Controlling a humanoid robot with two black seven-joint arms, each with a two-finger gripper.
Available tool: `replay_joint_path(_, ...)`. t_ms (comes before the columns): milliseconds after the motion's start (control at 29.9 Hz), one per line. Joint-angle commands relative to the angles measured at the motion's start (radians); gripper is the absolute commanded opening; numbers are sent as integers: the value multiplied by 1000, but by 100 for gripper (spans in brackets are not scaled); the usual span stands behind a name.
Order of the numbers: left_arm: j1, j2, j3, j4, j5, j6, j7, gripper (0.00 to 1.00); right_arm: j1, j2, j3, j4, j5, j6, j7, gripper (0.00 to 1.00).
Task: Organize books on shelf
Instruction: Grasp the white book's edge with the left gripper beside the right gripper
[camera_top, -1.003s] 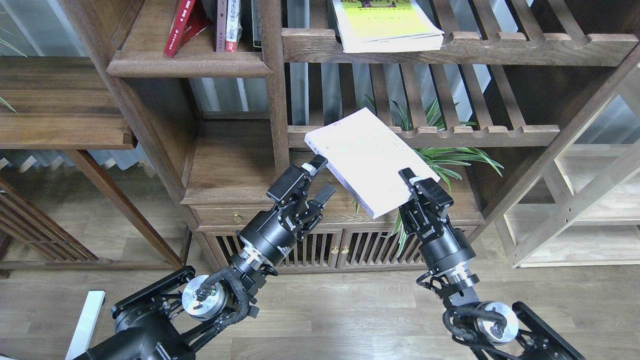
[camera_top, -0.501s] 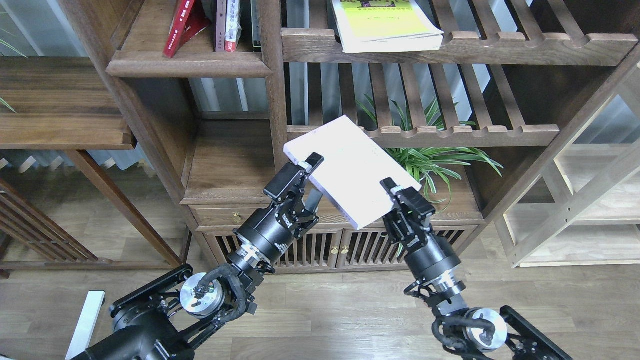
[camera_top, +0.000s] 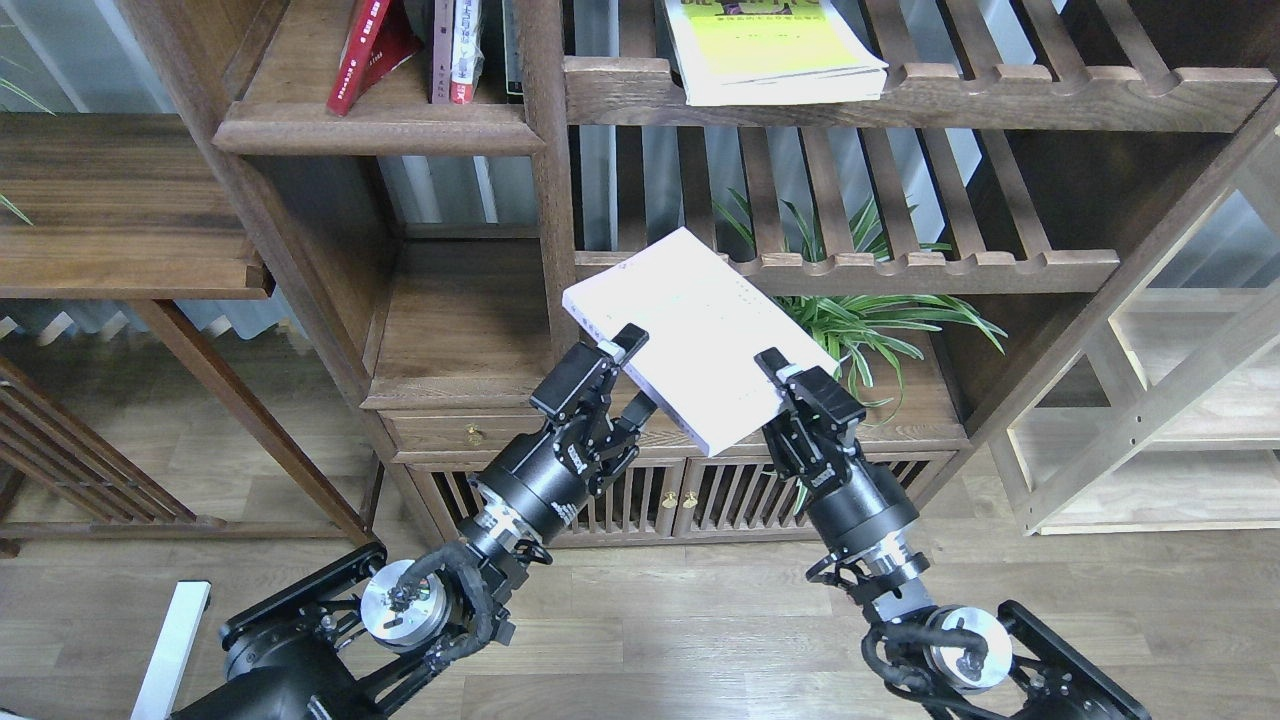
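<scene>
A plain white book (camera_top: 695, 330) hangs tilted in front of the cabinet. My right gripper (camera_top: 783, 388) is shut on its lower right corner. My left gripper (camera_top: 637, 372) is open and straddles the book's lower left edge, one finger (camera_top: 630, 340) on the cover and the other below. A red book (camera_top: 357, 55) leans on the solid dark-brown shelf (camera_top: 380, 130) at the upper left, beside other upright books (camera_top: 455, 50). The yellow-green book (camera_top: 770, 50) lies flat on the slatted rack (camera_top: 1000, 100) at the top.
A second slatted rack (camera_top: 950, 268) runs behind the white book, with a green plant (camera_top: 880, 320) under it. A vertical post (camera_top: 548, 200) divides the unit. The low cabinet (camera_top: 470, 340) with drawer and slatted doors stands below. A lighter wooden frame (camera_top: 1150, 400) stands at the right.
My right gripper has carried the white book left and slightly down. The left gripper's open fingers have barely moved and straddle the book's edge.
</scene>
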Motion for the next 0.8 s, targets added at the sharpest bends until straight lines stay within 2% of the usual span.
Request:
replay_joint_path(0, -2, 0, -1, 2, 0, 13, -2, 97, 0, 2, -17, 2, -7, 0, -1, 2)
replay_joint_path(368, -5, 0, -36, 2, -2, 59, 6, 98, -2, 2, -26, 2, -30, 0, -3, 2)
replay_joint_path(468, -5, 0, -38, -5, -2, 63, 44, 97, -2, 0, -43, 2, -30, 0, -3, 2)
replay_joint_path(602, -5, 0, -55, -8, -2, 63, 147, 95, 0, 2, -49, 2, -35, 0, -3, 2)
replay_joint_path(668, -5, 0, -64, -8, -2, 63, 163, 94, 0, 2, -60, 2, -36, 0, -3, 2)
replay_joint_path(769, -5, 0, -63, -8, -2, 71, 164, 94, 0, 3, -69, 2, -38, 0, -3, 2)
